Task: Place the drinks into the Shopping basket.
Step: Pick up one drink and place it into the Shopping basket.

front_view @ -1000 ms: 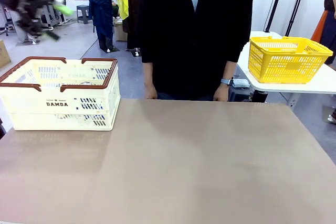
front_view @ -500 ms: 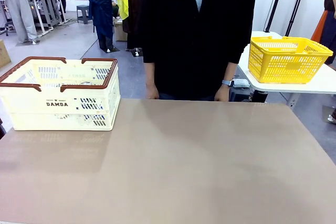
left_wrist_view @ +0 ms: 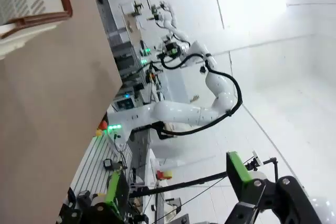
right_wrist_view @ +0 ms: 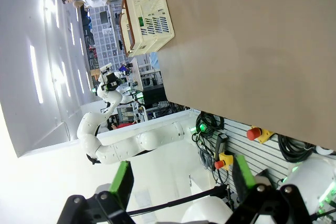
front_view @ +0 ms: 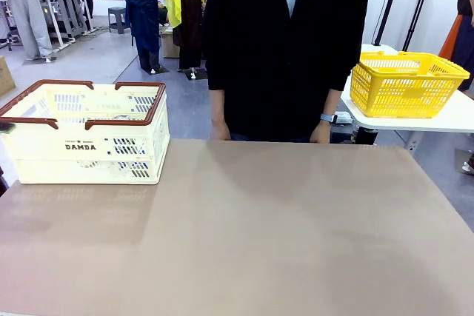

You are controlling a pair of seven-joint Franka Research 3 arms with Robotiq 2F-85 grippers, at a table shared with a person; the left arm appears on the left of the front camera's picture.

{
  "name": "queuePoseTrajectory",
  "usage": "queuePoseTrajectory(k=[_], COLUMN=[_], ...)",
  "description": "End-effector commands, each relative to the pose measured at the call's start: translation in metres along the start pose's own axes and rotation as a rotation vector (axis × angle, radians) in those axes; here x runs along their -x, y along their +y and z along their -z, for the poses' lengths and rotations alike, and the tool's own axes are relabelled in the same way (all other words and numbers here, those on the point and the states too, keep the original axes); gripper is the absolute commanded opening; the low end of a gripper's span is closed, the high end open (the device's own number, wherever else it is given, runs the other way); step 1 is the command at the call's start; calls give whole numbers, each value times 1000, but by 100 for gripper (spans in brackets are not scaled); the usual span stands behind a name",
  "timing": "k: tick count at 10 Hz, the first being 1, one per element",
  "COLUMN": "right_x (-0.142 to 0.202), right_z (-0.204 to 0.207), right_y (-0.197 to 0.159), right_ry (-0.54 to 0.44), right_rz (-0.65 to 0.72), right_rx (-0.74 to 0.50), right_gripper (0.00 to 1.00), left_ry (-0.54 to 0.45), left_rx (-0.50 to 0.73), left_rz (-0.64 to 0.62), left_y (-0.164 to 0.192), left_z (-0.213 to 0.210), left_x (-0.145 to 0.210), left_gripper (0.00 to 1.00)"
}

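Left hand (left_wrist_view: 178, 192) and right hand (right_wrist_view: 181, 182) both released, gripping nothing, raised off the bench (front_view: 281, 227). Basket (front_view: 83, 132) sits at the bench's far left corner; cans may lie inside, contents unclear. Risk: a blind reach clipping the basket rim.

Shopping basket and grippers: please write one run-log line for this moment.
Shopping basket: table's left | left gripper: open, holding nothing | right gripper: open, holding nothing
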State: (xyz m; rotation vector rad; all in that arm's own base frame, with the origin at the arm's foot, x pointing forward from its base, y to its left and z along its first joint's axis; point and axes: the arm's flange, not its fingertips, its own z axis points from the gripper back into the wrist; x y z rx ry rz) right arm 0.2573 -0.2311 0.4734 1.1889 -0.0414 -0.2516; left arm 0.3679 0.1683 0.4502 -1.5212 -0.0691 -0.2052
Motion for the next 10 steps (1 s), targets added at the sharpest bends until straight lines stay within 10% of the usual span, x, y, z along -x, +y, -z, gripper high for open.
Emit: queuePoseTrajectory(k=[1,10], right_x=[2,2], right_z=[0,0], right_y=[4,4], right_ry=[-2,-2], right_rz=[11,11], right_rx=[-10,-10], right_gripper=[100,100], left_ry=[-93,-93], left_rx=[-16,-16], left_rz=[-7,-7], left_y=[-16,-16], left_z=[-20,-20], left_x=[27,27], left_gripper=[100,100])
